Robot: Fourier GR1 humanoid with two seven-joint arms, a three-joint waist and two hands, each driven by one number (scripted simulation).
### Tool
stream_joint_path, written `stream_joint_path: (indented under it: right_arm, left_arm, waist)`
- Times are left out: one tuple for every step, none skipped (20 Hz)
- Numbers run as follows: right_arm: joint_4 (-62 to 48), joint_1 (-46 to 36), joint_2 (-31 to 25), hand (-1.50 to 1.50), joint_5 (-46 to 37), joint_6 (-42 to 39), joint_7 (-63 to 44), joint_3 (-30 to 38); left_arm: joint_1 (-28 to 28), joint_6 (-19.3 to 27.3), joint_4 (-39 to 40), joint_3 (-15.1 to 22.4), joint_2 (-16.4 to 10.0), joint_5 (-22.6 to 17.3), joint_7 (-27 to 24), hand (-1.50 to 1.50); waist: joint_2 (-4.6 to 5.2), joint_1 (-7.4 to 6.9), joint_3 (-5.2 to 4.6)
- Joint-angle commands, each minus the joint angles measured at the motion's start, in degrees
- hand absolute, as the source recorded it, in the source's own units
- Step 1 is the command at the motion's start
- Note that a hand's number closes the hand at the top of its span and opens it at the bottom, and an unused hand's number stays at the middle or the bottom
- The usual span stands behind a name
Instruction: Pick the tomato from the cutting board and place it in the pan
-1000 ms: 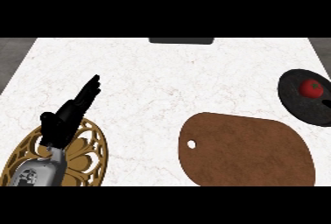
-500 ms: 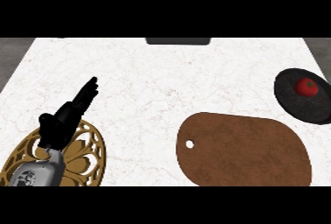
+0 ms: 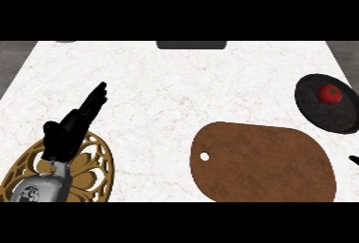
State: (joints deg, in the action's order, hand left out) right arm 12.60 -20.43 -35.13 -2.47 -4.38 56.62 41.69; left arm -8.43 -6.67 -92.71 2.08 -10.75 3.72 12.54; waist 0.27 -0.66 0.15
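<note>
Against half a second ago, little differs: the tomato (image 3: 329,93) lay in the pan (image 3: 317,116) then and lies there now, toward its far side. The cutting board (image 3: 266,163) and the left robot hand (image 3: 70,130) sit where they did, bar a slight shift of the whole view. One new item: a small black sliver at the view's right edge, just beside the board's right rim, taken as the right robot hand (image 3: 354,160). Too little of it shows to tell whether it is spread or closed. Count: one tomato, red, with a green top. One pan, dark and round, at the right of the white marbled surface (image 3: 182,90), just beside the board's far right corner. One cutting board, brown and rounded, with a hole near its left edge, nearer than the pan. One golden openwork plate (image 3: 91,173) at lower left. One dark flat block (image 3: 191,44) at the far edge. Left robot hand spread, straight, angled up and to the right, holding nothing, resting over the golden plate, well apart from board and pan.
</note>
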Motion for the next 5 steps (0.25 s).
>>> stream_joint_path:
  right_arm:
    - [0.31, 4.62, 1.63, -1.5, 0.93, -1.11, 5.88, -0.84]
    - [-0.05, 2.93, 0.36, -1.5, 1.92, -1.46, 5.01, -0.36]
    - [1.18, 5.03, 3.35, -1.5, 2.17, 1.42, 6.36, -0.91]
    - [0.65, 4.9, 3.5, -1.5, 1.81, 1.13, 5.78, -1.53]
    - [0.79, 3.69, 4.98, -1.5, 1.87, 4.09, 6.49, -1.86]
  left_arm:
    - [2.41, -1.67, 0.83, -1.58, -1.05, -0.38, -3.1, 0.0]
    - [-0.06, -0.95, 0.55, -0.75, 0.52, -0.33, -0.05, 0.0]
    - [1.47, -0.94, -0.72, -0.03, 0.55, 0.42, 0.87, 0.0]
    - [-0.18, -2.7, 6.37, -3.12, -1.32, -0.36, -5.64, 0.0]
    - [2.0, -0.63, -0.59, -0.77, 0.58, 0.86, -1.05, 0.0]
  waist:
    - [-0.08, 0.22, -0.03]
    - [-0.03, 0.13, 0.0]
    - [-0.16, 0.36, -0.06]
    - [-0.07, 0.42, -0.06]
    - [-0.11, 0.12, -0.03]
